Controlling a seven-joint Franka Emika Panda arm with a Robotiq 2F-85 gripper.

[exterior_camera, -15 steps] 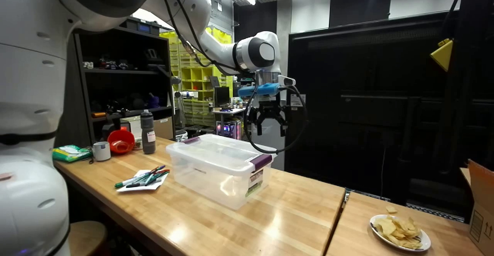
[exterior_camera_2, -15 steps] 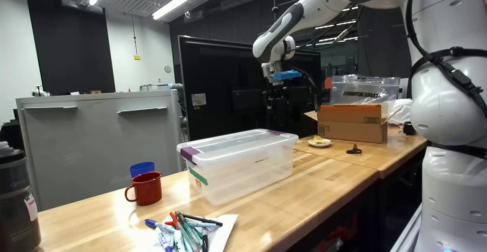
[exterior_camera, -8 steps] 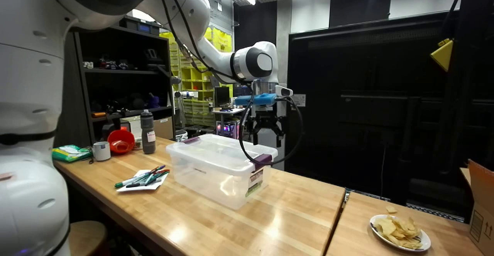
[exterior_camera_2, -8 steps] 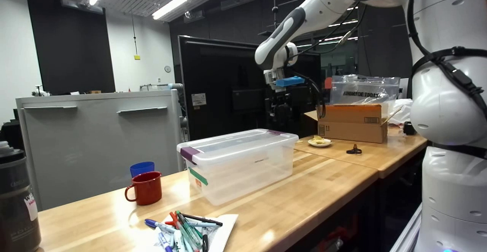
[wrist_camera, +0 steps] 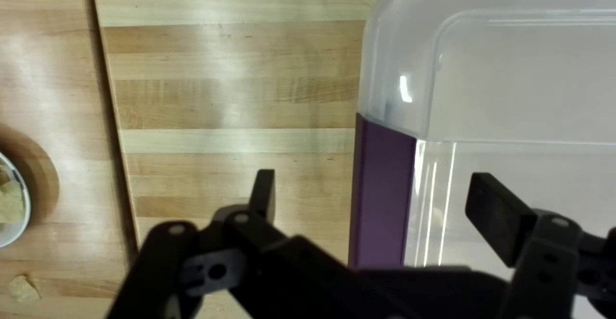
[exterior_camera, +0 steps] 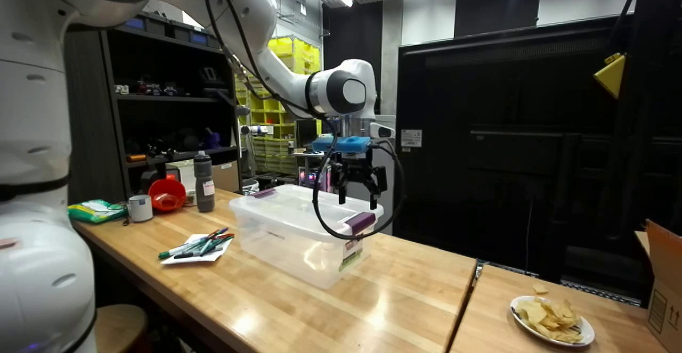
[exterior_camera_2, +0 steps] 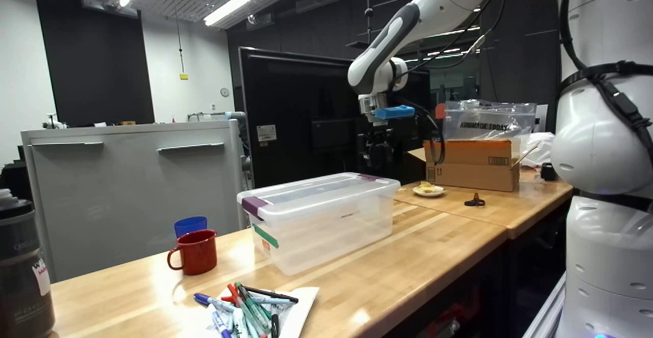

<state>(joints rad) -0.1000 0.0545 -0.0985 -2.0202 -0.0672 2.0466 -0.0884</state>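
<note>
One claw (exterior_camera: 357, 198) hangs above one end of a lidded plastic bin (exterior_camera_2: 326, 236), its two fingers (wrist_camera: 498, 215) spread wide and gripping nothing. In the wrist view, one finger is over the translucent lid (wrist_camera: 524, 83) and the other over the tabletop (wrist_camera: 231, 88) beside it, with one purple latch (wrist_camera: 385, 194) in the gap below. That latch is one of two, one at each end of the bin, which stands upright on one of two adjoining tabletops, apart from the seam (wrist_camera: 113, 131).

The other tabletop (exterior_camera: 487, 310) carries one white plate (exterior_camera: 589, 333) with a pile of chips (exterior_camera: 551, 318), too overlapped to count; one loose chip (exterior_camera: 540, 288) lies beside it. One cardboard box (exterior_camera_2: 469, 167) and one small dark object (exterior_camera_2: 475, 202) are there as well.

On the bin's own tabletop, one heap of markers (exterior_camera_2: 252, 307), more than ten but not fully countable, rests on white paper (exterior_camera_2: 300, 307) near the bin. In an exterior view, one red mug (exterior_camera_2: 199, 254) and one blue cup (exterior_camera_2: 191, 226) stand together near the bin's opposite end. In an exterior view, one grey bottle (exterior_camera: 204, 188), one pale mug (exterior_camera: 140, 209), one red container (exterior_camera: 167, 193) and one green packet (exterior_camera: 97, 211) are grouped at the far end.
</note>
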